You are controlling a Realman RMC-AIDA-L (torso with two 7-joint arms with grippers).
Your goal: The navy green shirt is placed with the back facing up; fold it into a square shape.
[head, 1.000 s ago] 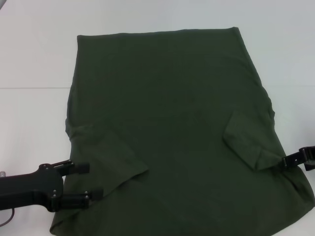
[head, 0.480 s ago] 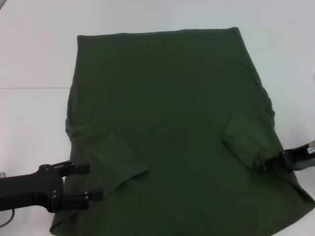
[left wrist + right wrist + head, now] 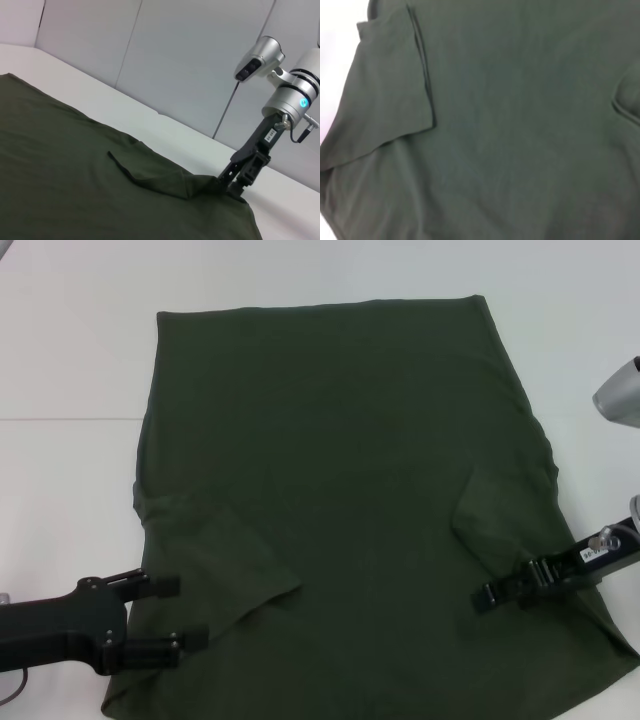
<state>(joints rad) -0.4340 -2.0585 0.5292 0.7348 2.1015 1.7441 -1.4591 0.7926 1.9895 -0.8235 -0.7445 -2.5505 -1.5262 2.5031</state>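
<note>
The navy green shirt lies spread flat on the white table, plain side up, with both short sleeves folded inward. At its near left edge my left gripper stands open, its fingers reaching over the hem beside the folded left sleeve. My right gripper is over the near right part of the cloth, open above the right sleeve's tip. The left wrist view shows the cloth lying under the right gripper. In the right wrist view the shirt, its left sleeve and a little of the white table show.
The white table runs bare to the left, right and behind the shirt. A grey wall stands behind the table in the left wrist view. The right arm's silver upper links rise above the gripper.
My right gripper has moved inward, to the left, from the shirt's right edge onto the cloth. The left gripper has not moved.
</note>
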